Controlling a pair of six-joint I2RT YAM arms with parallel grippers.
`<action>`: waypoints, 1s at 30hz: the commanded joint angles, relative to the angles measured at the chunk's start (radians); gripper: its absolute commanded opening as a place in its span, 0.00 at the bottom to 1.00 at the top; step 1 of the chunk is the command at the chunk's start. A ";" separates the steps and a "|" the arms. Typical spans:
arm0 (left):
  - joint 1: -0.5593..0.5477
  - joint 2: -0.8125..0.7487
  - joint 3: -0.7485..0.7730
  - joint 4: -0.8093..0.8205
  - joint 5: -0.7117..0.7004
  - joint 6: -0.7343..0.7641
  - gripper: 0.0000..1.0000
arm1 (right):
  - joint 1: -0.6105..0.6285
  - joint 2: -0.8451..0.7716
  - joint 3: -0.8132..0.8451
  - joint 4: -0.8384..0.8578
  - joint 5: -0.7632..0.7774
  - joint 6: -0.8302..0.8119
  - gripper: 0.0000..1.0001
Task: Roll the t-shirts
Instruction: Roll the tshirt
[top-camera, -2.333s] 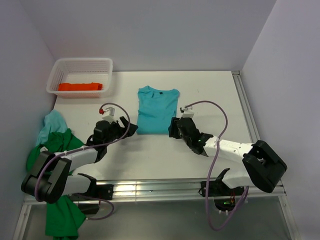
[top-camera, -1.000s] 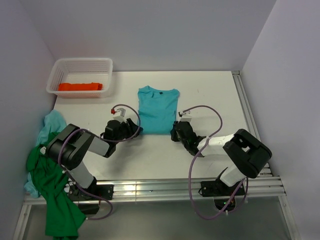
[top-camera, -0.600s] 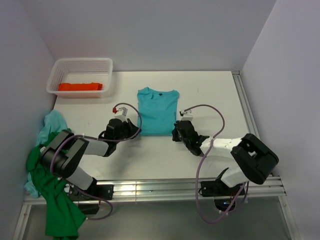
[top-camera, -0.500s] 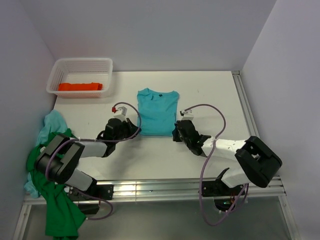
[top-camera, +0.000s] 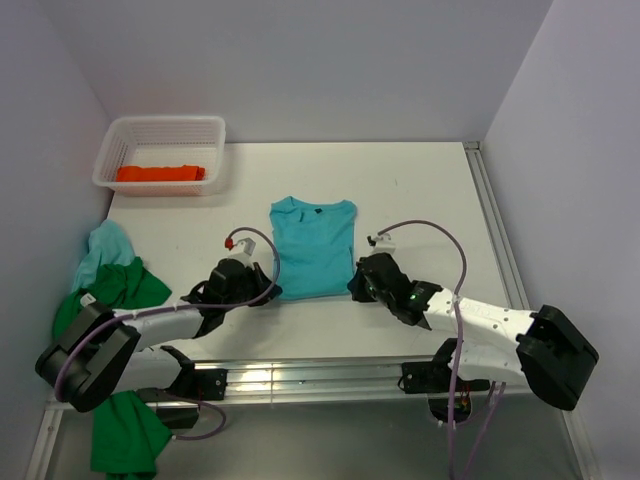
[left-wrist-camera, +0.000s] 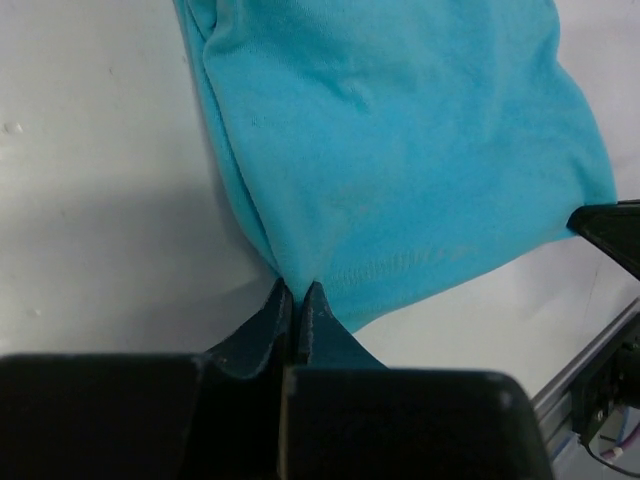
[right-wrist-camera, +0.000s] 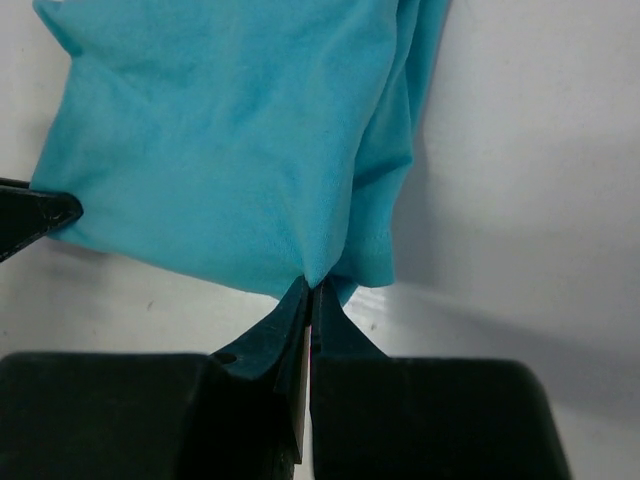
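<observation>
Pinching near-left hem corner of folded turquoise t-shirt (top-camera: 312, 245) with left hand (left-wrist-camera: 297, 296), tips together on the cloth. Pinching near-right hem corner with right hand (right-wrist-camera: 309, 288), likewise clamped on cloth. Readable only in wrist views; from top, just black bulk at both corners. Only from top: lying mid-desk (top-camera: 430, 190), collar far. Beyond and left of it, white basket (top-camera: 160, 130) holding orange-red t-shirt (top-camera: 160, 173). Farther left, at desk edge, heaped green t-shirt (top-camera: 125, 285) and second turquoise t-shirt (top-camera: 105, 243).
</observation>
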 joint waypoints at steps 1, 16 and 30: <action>-0.042 -0.070 -0.026 -0.058 -0.054 -0.049 0.00 | 0.042 -0.052 0.001 -0.119 0.033 0.058 0.00; -0.101 -0.268 0.041 -0.379 -0.079 -0.119 0.00 | 0.126 -0.136 0.064 -0.363 0.055 0.107 0.00; 0.013 -0.191 0.193 -0.503 0.065 -0.031 0.00 | 0.051 -0.096 0.242 -0.483 -0.005 -0.003 0.00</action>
